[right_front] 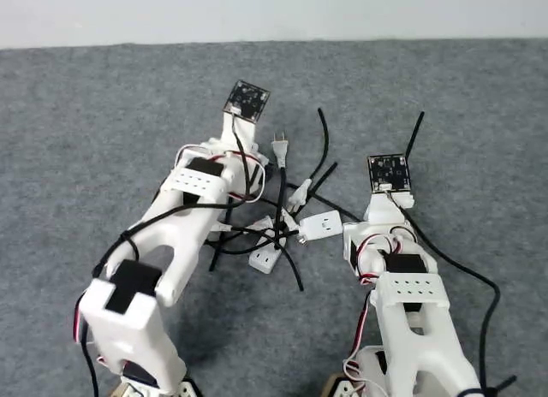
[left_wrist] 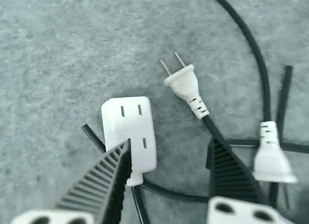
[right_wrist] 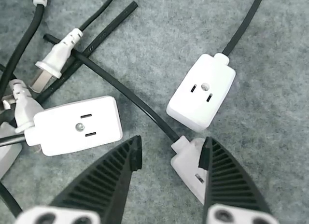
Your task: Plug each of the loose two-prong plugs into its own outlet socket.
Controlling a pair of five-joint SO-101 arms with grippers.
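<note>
Grey, carpet-like covering spreads over the counter, with a pale wall along the far edge. Two white arms stretch from the near edge toward a tangle of black cords in the middle. Seen from above, the left arm lies long and low, angled inward across the counter, its wrist camera past the far side of the tangle. The right arm is folded shorter, its wrist just beside the tangle's right side.

The left claw points down at the counter with its black ribbed fingers spread wide and nothing between them. One fingertip overlaps the corner of a white outlet socket, which lies face up with its slots showing. Just beside it lies a loose two-prong plug, prongs bare and pointing away from the claw. Its black cord runs under the other finger. A second white plug lies beside that finger, among crossing cords.

The right claw also hangs over the counter, partly open and holding nothing. Ahead of it two white sockets lie face up: a socket block on one side and a longer socket block on the other, apart, with a black cord passing between them. A third white socket sits by one fingertip, partly hidden. Beyond, a third plug rests unplugged across the cords.
</note>
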